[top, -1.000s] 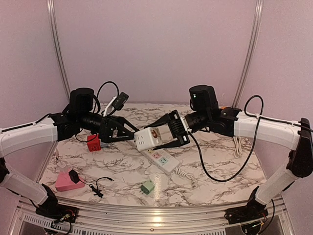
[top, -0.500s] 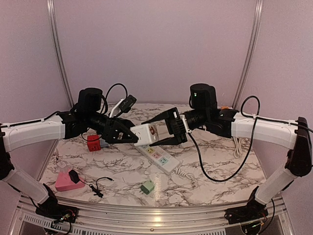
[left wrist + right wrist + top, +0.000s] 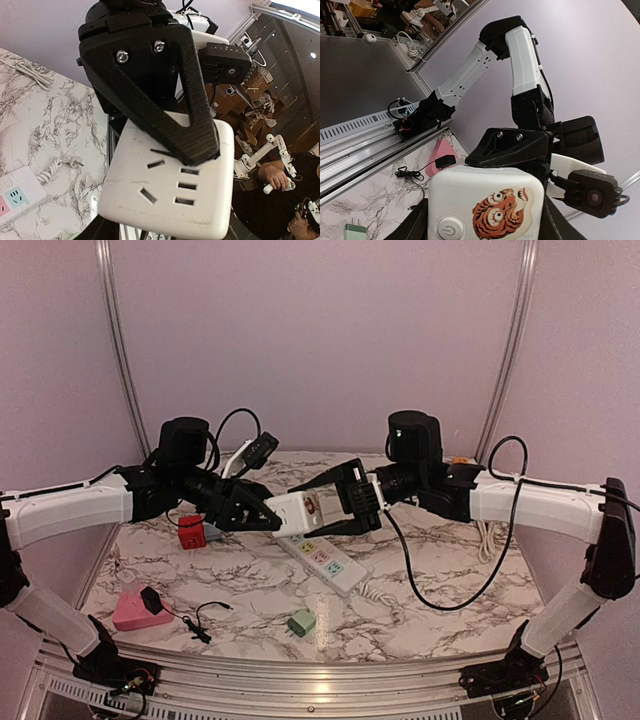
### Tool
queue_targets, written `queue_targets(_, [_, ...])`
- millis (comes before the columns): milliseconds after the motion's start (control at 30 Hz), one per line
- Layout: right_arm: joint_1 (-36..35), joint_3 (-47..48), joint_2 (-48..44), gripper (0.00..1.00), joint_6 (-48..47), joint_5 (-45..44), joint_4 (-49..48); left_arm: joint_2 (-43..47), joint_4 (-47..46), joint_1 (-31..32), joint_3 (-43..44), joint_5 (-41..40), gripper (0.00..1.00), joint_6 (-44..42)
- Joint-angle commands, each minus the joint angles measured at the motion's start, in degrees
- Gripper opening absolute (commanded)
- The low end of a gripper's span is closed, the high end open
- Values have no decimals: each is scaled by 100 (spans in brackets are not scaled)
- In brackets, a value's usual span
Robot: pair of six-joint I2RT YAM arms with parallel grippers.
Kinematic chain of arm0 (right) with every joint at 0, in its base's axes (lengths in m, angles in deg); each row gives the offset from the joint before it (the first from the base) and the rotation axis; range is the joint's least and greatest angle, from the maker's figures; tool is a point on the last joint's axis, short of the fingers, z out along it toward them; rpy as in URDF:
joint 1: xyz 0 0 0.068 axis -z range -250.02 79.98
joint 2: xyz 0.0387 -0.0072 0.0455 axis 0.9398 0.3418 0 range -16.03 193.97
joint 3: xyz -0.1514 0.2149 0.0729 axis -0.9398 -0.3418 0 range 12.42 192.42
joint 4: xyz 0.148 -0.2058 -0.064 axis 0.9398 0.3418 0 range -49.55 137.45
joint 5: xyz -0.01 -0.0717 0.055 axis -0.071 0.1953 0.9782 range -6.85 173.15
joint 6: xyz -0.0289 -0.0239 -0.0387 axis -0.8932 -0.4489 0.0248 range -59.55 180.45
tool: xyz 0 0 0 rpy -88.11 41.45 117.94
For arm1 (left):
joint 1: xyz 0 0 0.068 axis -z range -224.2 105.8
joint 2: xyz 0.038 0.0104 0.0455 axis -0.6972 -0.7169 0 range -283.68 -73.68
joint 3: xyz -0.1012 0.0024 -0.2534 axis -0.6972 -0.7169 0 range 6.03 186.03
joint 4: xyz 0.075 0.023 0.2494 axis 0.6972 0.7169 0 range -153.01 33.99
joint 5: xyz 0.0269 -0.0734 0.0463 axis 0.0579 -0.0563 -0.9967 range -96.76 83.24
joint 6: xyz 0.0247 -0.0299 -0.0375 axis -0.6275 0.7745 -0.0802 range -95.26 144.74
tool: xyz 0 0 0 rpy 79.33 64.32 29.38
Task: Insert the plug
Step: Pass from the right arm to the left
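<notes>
A white cube plug adapter (image 3: 298, 510) with a tiger sticker and a power button hangs in the air above the table's middle. My right gripper (image 3: 306, 510) is shut on it from the right, its fingers on two opposite faces (image 3: 485, 222). My left gripper (image 3: 272, 516) has come in from the left and is shut on the cube's other end. In the left wrist view the cube's socket face (image 3: 170, 195) fills the lower middle of the frame, with one right finger (image 3: 165, 100) lying across it. The cube's plug pins do not show. A white power strip (image 3: 325, 562) lies on the marble below.
A small green plug (image 3: 301, 621) lies near the front edge, and a red block (image 3: 191, 531) sits at the left. At the front left a pink block (image 3: 130, 612) carries a black adapter with a thin cord. A coiled white cable (image 3: 485, 535) is at the right.
My left arm moved slightly right and its jaws narrowed around the cube's left end. My right arm shifted the cube slightly left and up.
</notes>
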Motion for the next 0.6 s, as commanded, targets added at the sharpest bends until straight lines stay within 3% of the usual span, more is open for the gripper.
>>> queue_targets(0, [-61,37,184,22,449,-391,-459,-2,-155,69,204,-18,19,-55])
queue_targets(100, [-61,38,230,30,868,-644,-608,82,-156,77,157,-100,2,-79])
queue_targets(267, [-59,-68,207,31,1121,-792,-712,206,-177,77,121,-248,0,-101])
queue_targets(300, [-66,-171,171,30,1132,-767,-803,210,-180,77,135,-246,16,-93])
queue_targets(367, [-56,-363,103,29,1154,-680,-1072,203,-186,77,153,-239,34,-82])
queue_targets(400, [-51,-450,89,28,1183,-605,-1231,206,-190,77,162,-240,47,-75])
queue_targets(467, [-45,-571,84,28,1338,-429,-1588,205,-199,85,182,-234,55,-73])
queue_targets(567, [-41,-651,164,27,1610,-128,-2086,209,-215,91,233,-218,56,-73])
